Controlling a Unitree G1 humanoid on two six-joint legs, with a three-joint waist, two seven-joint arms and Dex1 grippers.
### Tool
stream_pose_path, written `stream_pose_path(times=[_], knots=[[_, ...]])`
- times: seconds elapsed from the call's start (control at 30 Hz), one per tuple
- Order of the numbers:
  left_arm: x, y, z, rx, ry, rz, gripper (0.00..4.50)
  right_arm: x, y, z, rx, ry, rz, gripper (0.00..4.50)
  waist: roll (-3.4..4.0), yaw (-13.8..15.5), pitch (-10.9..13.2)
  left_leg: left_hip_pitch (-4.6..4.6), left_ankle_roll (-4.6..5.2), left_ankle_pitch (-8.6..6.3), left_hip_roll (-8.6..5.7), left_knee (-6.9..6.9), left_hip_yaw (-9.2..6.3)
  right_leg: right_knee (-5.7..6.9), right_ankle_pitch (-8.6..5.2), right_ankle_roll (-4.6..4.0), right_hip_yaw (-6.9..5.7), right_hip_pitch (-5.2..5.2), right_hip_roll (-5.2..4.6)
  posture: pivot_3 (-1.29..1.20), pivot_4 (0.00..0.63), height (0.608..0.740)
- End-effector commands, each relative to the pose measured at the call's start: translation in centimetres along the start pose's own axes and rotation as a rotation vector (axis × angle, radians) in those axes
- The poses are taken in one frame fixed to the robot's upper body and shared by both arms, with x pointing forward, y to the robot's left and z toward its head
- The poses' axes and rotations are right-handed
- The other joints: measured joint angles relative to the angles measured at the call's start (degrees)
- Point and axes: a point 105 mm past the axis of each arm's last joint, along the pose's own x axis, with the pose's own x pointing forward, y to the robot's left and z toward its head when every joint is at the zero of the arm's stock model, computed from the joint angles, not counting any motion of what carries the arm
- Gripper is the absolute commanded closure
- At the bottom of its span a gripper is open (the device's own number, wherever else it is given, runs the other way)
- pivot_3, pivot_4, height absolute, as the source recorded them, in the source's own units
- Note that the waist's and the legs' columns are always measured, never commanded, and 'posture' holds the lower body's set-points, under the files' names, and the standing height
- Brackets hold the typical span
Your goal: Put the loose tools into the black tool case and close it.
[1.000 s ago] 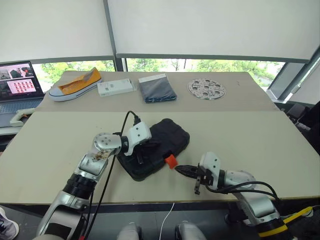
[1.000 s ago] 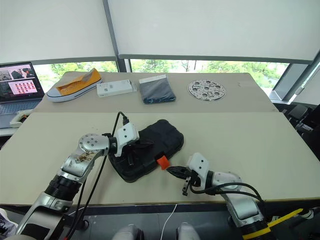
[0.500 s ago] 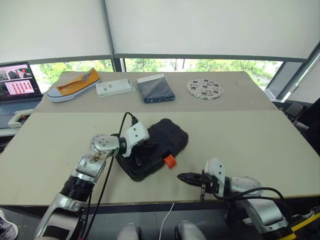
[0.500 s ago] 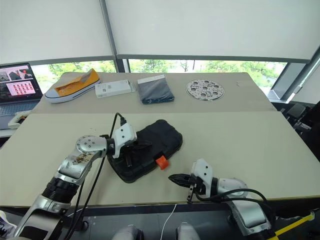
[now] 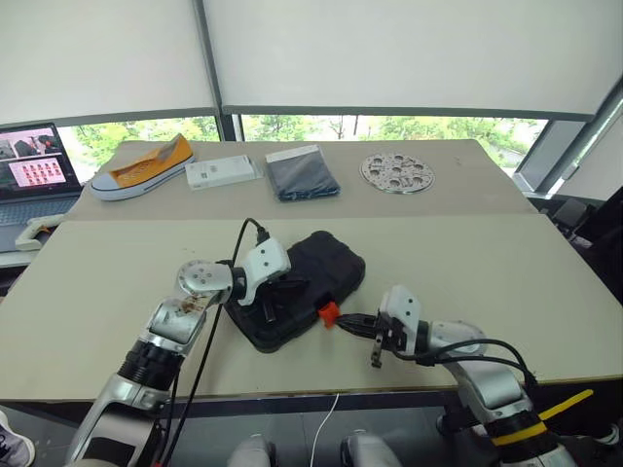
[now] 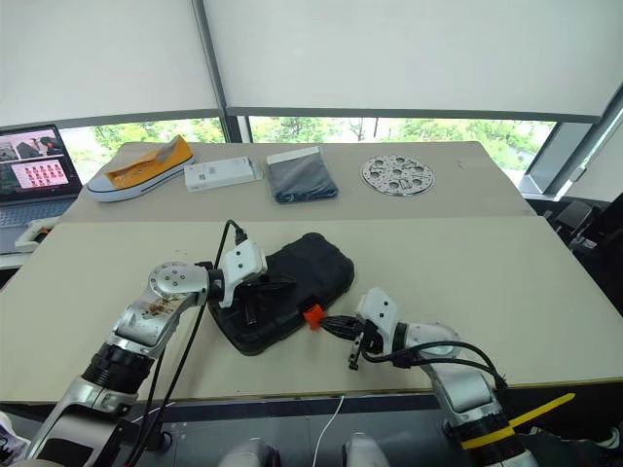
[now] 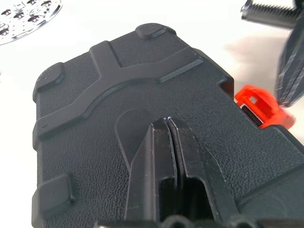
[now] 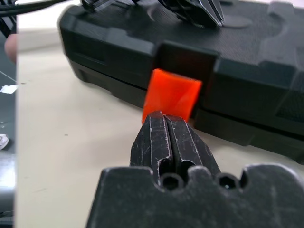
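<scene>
On table centre, black moulded plastic tool case (image 5: 297,290) lying closed; left gripper (image 7: 167,124) pressed together atop lid, right gripper (image 8: 165,118) pressed together against orange latch (image 8: 171,95). Beyond: folded grey cloth (image 5: 303,177), orange sneaker (image 5: 142,166), perforated metal disc (image 5: 396,171).

No readable text, label, brand, number or sign anywhere. On the laptop screen (image 5: 31,159) at far left, small pictures and rows too tiny to make out. On the white box (image 5: 224,171) at the far side of the table, faint markings, illegible. On the black tool case (image 7: 123,109), moulded ridges but no lettering. On the orange latch (image 8: 172,96), nothing printed.
</scene>
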Motion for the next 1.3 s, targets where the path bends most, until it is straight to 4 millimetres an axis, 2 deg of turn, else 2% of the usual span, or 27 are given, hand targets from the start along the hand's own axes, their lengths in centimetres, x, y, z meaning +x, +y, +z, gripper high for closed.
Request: stream_pose_path(times=[0.03,0.47,0.63,0.8,0.87,1.0,1.13,1.3], knots=[[0.2,-1.6,-4.3,-0.124,0.145,-0.037,4.39,0.6,-0.3,0.9,-0.041,-0.044,-0.003,4.50,0.00,0.0,0.0,0.00,0.00,0.00,0.00,0.00,0.01,0.00,0.00,0.00,0.01,-0.01,0.00,0.00,0.150,0.740],[-0.7,-2.7,-5.2,-0.172,0.159,-0.030,4.39,3.1,-0.6,0.0,0.028,-0.035,-0.012,4.50,-0.04,-0.5,0.0,0.17,0.00,0.00,0.04,-0.28,0.07,0.00,0.01,0.00,0.24,-0.07,0.12,0.00,0.150,0.740],[-0.6,-2.5,-4.9,-0.184,0.144,-0.021,4.39,3.4,-0.5,1.5,-0.003,-0.106,0.005,4.50,-0.09,-0.7,-0.1,0.27,0.00,0.00,0.06,-0.32,0.07,0.00,0.04,-0.07,0.34,-0.05,0.20,0.00,0.150,0.740],[-0.7,-2.4,-5.2,-0.188,0.154,-0.020,4.39,2.5,0.5,5.5,-0.033,-0.278,0.069,4.50,-0.09,-0.6,0.0,0.27,0.00,0.00,0.06,-0.34,0.06,0.00,0.06,-0.10,0.41,-0.10,0.25,0.00,0.150,0.740],[-0.8,-2.6,-5.5,-0.193,0.161,-0.024,4.39,2.3,0.3,6.3,-0.061,-0.296,0.056,4.50,-0.09,-0.8,0.0,0.24,0.00,0.00,0.06,-0.36,0.06,0.00,0.06,-0.10,0.43,-0.15,0.27,0.00,0.150,0.740],[-0.7,-2.9,-5.7,-0.198,0.164,-0.033,4.39,1.9,-0.1,6.6,-0.054,-0.294,0.052,4.50,-0.10,-1.0,0.0,0.31,-0.01,0.00,0.09,-0.36,-0.08,-0.01,0.12,-0.17,0.56,-0.13,0.46,0.00,0.150,0.740],[-0.7,-3.1,-5.9,-0.203,0.166,-0.037,4.39,1.7,0.2,5.4,-0.040,-0.244,0.071,4.50,-0.21,-0.5,-0.2,0.40,-0.02,-0.01,0.11,-0.45,-0.15,-0.06,0.08,-0.22,0.56,-0.08,0.52,0.00,0.150,0.740],[-1.2,-3.1,-5.9,-0.202,0.155,-0.017,4.39,-0.4,0.6,5.7,0.009,-0.269,0.080,4.50,-0.14,-0.2,-0.2,0.35,-0.10,-0.07,0.11,-0.52,-0.11,-0.10,0.00,-0.31,0.57,-0.12,0.52,0.00,0.150,0.740]])
